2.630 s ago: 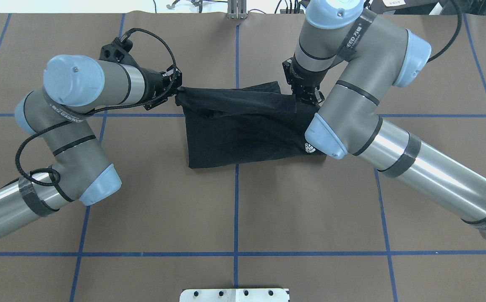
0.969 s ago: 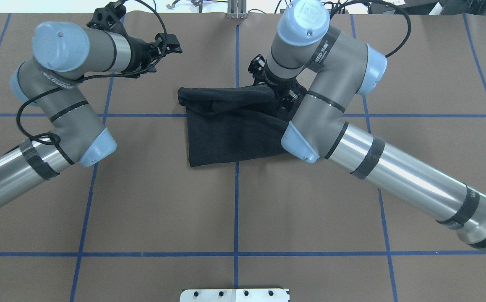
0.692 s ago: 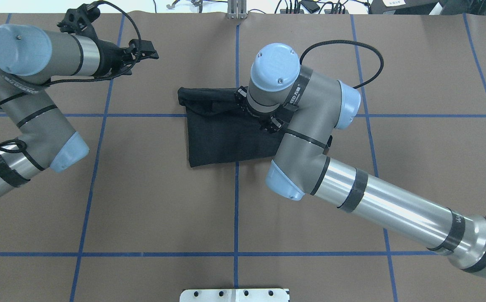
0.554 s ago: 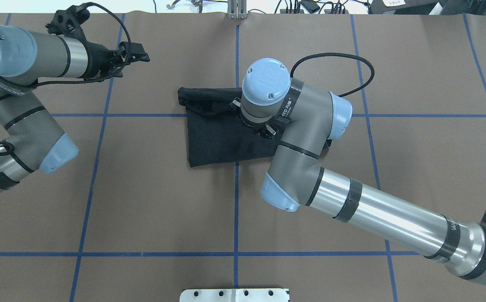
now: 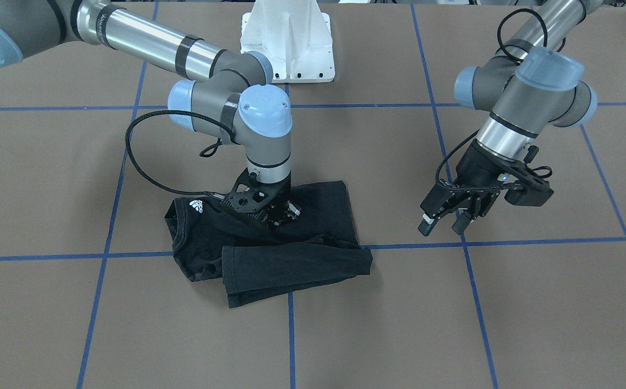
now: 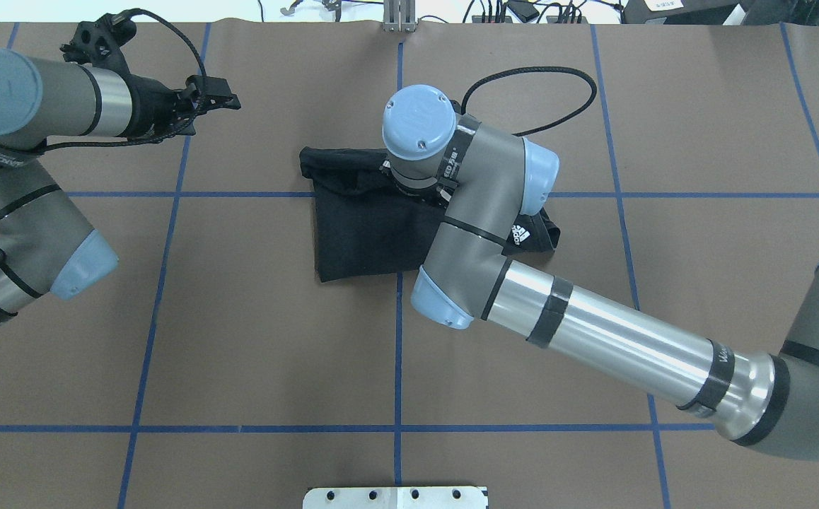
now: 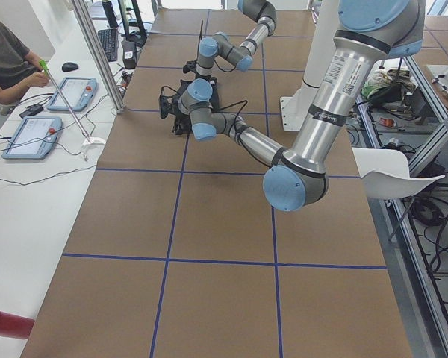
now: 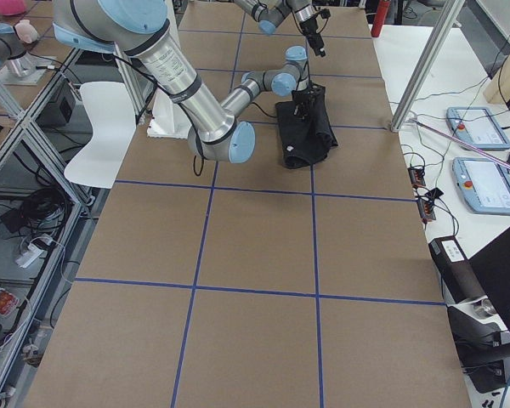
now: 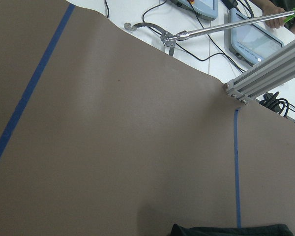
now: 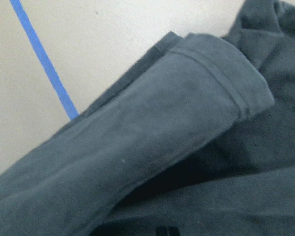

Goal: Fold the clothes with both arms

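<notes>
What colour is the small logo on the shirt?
White logo; clearest in the front-facing view.

you see the black short-sleeved t-shirt [image 5: 291, 265] lying bunched and partly folded on the brown tabletop [image 5: 75, 324], one band of cloth doubled over its near edge, its small white logo [image 5: 196, 205] facing up by the collar. the right gripper [image 5: 276, 215] is just above its cloth; the left gripper [image 5: 443, 224] hangs well apart, fingers spread.

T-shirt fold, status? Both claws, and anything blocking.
Left claw open, empty, off the T-shirt. Right claw just above it, grip unclear. T-shirt part-folded, bunched. Nothing blocking in view.
</notes>
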Motion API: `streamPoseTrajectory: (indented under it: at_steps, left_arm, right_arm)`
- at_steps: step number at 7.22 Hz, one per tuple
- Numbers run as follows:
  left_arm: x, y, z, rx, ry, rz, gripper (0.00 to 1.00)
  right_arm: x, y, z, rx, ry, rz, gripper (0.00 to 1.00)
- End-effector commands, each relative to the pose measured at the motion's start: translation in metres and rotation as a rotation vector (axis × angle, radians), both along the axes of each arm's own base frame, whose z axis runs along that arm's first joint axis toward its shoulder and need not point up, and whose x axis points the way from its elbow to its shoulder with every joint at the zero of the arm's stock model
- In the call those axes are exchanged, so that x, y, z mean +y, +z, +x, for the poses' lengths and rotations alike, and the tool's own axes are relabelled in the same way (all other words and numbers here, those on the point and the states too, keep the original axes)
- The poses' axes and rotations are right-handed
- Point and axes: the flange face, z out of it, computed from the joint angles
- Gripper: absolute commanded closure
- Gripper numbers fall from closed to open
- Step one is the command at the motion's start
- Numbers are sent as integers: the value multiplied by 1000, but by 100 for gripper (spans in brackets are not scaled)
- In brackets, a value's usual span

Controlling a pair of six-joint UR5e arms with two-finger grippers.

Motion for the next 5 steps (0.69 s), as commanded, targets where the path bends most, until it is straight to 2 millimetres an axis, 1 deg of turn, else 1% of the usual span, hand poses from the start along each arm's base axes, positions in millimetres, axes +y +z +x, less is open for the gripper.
streamPoseTrajectory:
  at_steps: [1,2,3,4,5]
  left_arm:
    - [3,12,-3,-11,-4,-11,0]
    - [4,12,-4,-10,-5,-14,0]
    - [6,19,-6,-16,-6,-20,0]
    - [8,19,-8,-13,-11,-21,0]
    - [9,21,-8,-15,-11,-23,0]
  right_arm:
    - [-55,0,-4,54,8,1,100]
    - [-76,24,-5,32,27,20,100]
    - [-110,8,3,33,42,34,100]
    - [-133,-11,8,37,58,35,100]
    - [-146,3,9,9,72,62,100]
